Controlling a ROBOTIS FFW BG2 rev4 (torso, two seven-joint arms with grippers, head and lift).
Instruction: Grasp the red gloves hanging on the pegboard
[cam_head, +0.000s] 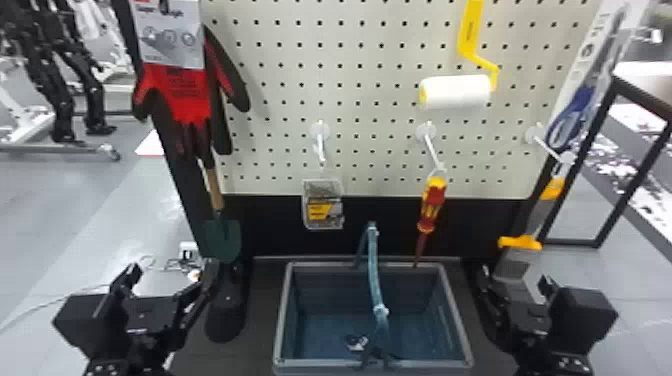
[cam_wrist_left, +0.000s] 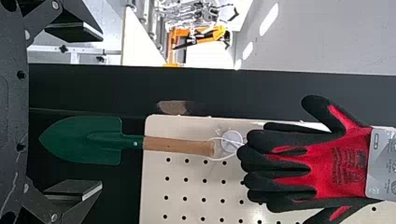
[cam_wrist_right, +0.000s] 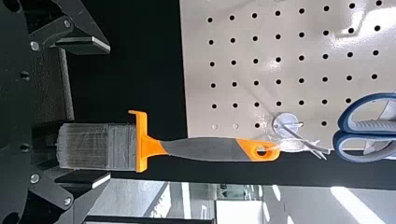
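Note:
The red gloves with black fingers and a grey card header hang fingers-down at the pegboard's upper left corner. In the left wrist view the red gloves lie right beside a green trowel. My left gripper sits low at the bottom left, well below the gloves, open with nothing between its fingers. My right gripper is parked at the bottom right, open too, with its fingers on either side of a hanging brush without touching it.
Under the gloves hangs the green trowel. Also on the board are a screw box, a red-yellow screwdriver, a paint roller and blue scissors. A grey basket stands below, centre. The brush hangs at the right.

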